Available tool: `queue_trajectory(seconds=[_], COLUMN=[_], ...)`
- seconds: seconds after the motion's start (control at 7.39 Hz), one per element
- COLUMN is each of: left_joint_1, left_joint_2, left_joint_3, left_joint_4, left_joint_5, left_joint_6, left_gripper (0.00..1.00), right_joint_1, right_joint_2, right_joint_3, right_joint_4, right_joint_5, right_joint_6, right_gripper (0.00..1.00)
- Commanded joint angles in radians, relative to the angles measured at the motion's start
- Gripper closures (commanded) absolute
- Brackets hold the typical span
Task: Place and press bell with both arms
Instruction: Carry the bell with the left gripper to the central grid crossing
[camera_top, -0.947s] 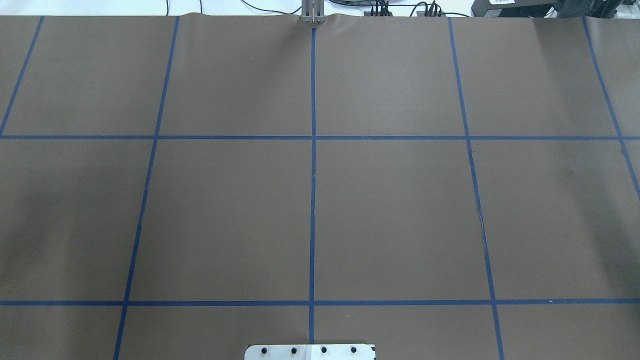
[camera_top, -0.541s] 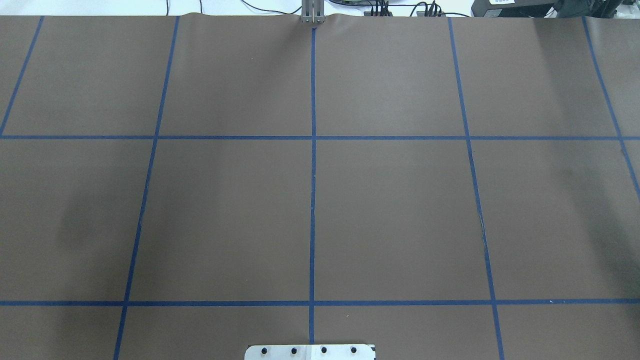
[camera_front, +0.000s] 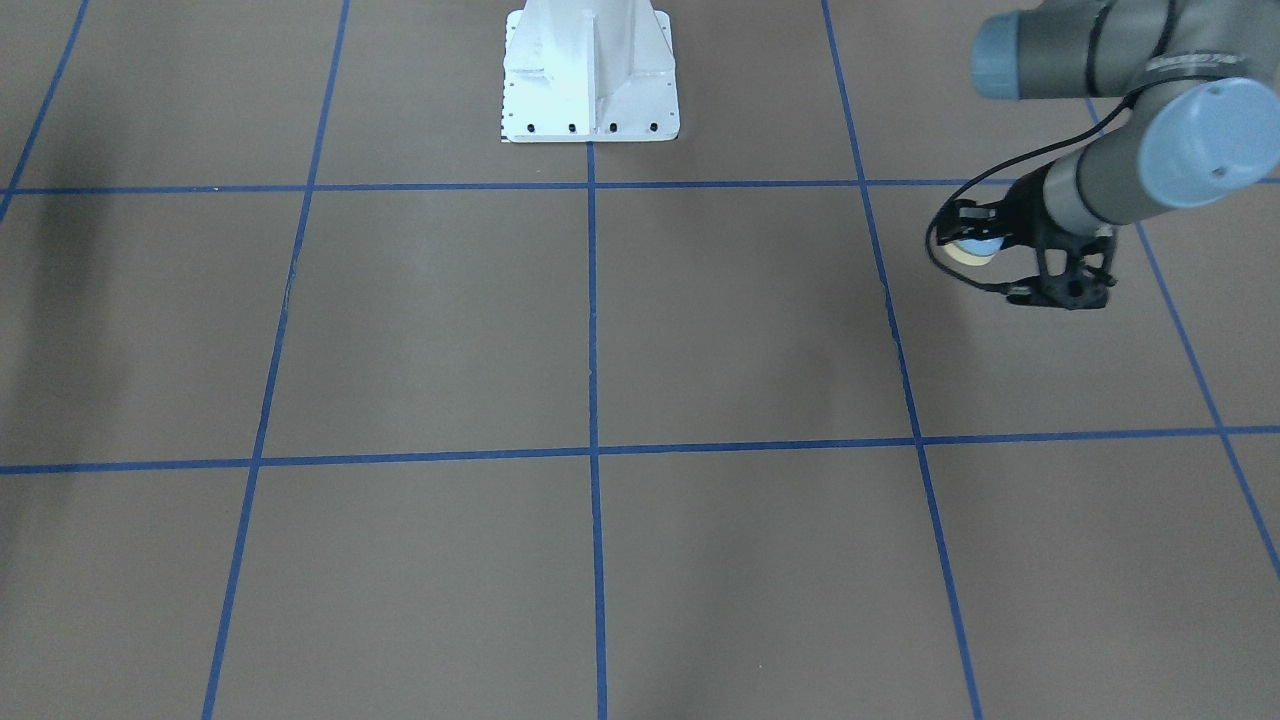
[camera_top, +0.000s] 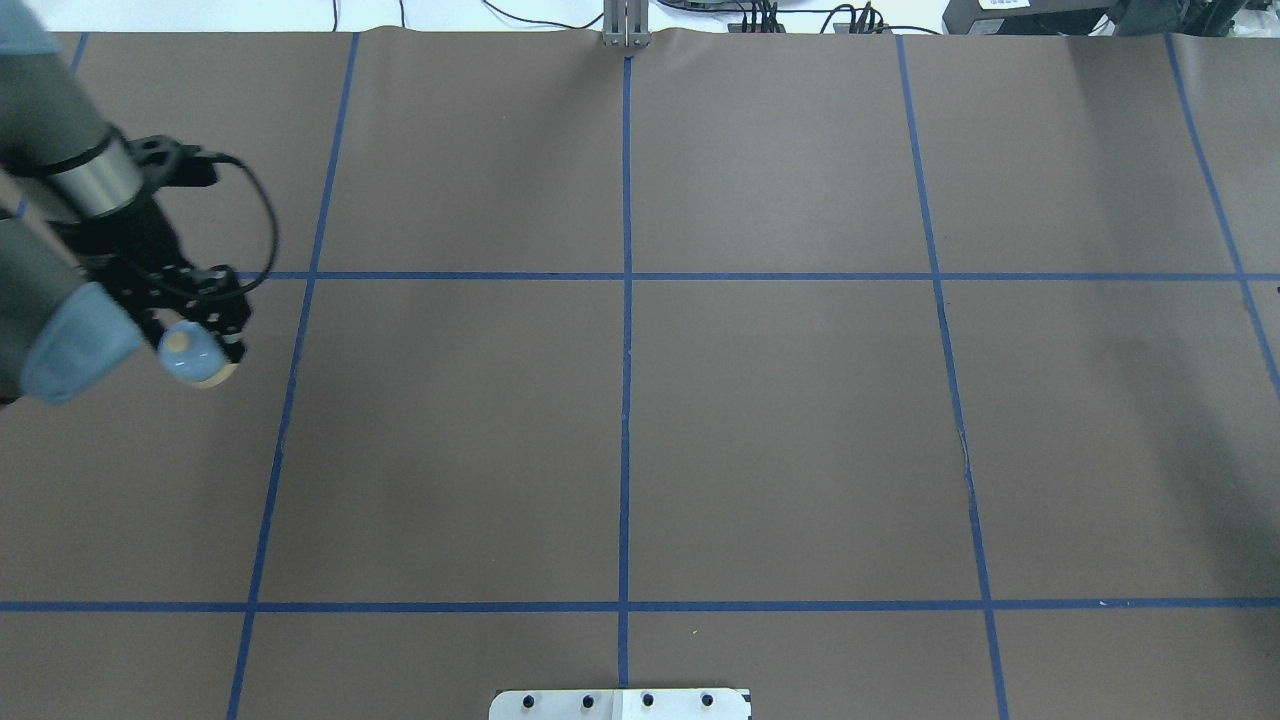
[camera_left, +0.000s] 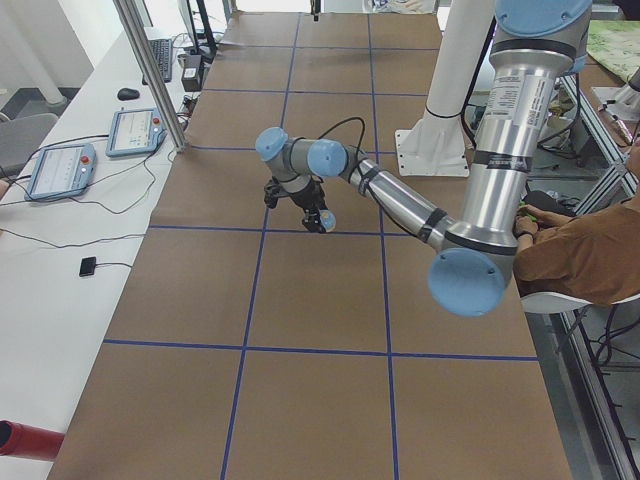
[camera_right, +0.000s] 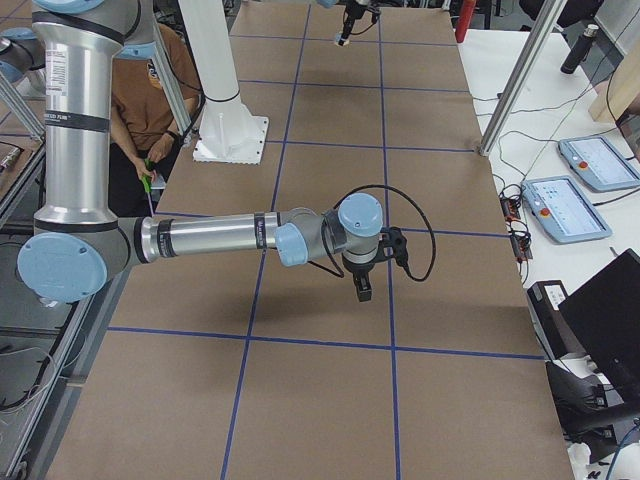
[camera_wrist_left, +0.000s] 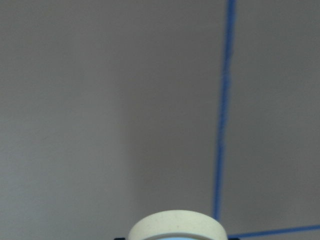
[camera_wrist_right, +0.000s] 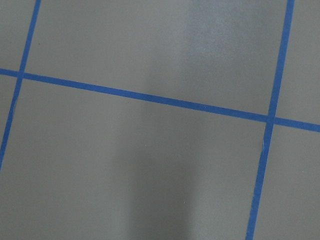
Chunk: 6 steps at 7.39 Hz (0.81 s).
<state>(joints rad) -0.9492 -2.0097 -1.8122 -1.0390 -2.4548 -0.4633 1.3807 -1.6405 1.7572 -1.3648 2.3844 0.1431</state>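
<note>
The bell (camera_top: 188, 354), with a light blue dome, cream base and cream button, sits between the fingers of my left gripper (camera_top: 197, 338) at the table's left side, near a blue tape crossing. It also shows in the front view (camera_front: 975, 250) and the left side view (camera_left: 327, 220). In the left wrist view only its cream base ring (camera_wrist_left: 176, 226) and a sliver of its light blue dome show at the bottom edge. It is held clear of the table. My right gripper (camera_right: 362, 292) points down over the table's right side and shows only in the right side view and at the top edge of the left side view, so I cannot tell if it is open or shut.
Brown table cover (camera_top: 780, 420) with a blue tape grid. The white bolted pedestal (camera_front: 590, 80) stands at the robot's edge. A seated operator (camera_left: 585, 255) is beside the robot. Control pendants (camera_left: 60, 170) lie on the white bench at the far edge.
My left arm has come into the overhead view from the left edge with the bell in its gripper. Earlier the overhead view showed no arm and no bell.
</note>
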Motion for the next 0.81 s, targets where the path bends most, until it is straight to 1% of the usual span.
queue_trajectory(seconds=[0.0,0.14,0.27,0.41,0.54,0.68], left_joint_1=[0.119,0.157,0.191,0.223,0.249,0.28], left_joint_2=[-0.365,-0.508,-0.594,-0.621,-0.68,-0.74], left_joint_3=[0.289,0.464,0.632,0.763,0.875,0.958], left_joint_4=[0.005,-0.027,-0.184,-0.393,-0.471,-0.474], left_joint_5=[0.008,0.008,0.01,0.01,0.013,0.048], left_joint_6=[-0.17,-0.228,-0.329,-0.432,-0.502,-0.518], left_gripper=[1.0,1.0,1.0,1.0,1.0,1.0], right_joint_1=[-0.026,-0.031,-0.032,-0.037,-0.04,-0.045], right_joint_2=[0.028,0.028,0.028,0.028,0.028,0.028], right_joint_3=[0.001,0.001,-0.002,-0.002,-0.004,-0.005], right_joint_4=[0.001,0.001,0.001,0.001,0.001,0.001], right_joint_5=[-0.016,-0.016,-0.017,-0.017,-0.017,-0.017], right_joint_6=[0.068,0.069,0.07,0.072,0.072,0.073], right_gripper=[0.0,0.0,0.0,0.0,0.0,0.0])
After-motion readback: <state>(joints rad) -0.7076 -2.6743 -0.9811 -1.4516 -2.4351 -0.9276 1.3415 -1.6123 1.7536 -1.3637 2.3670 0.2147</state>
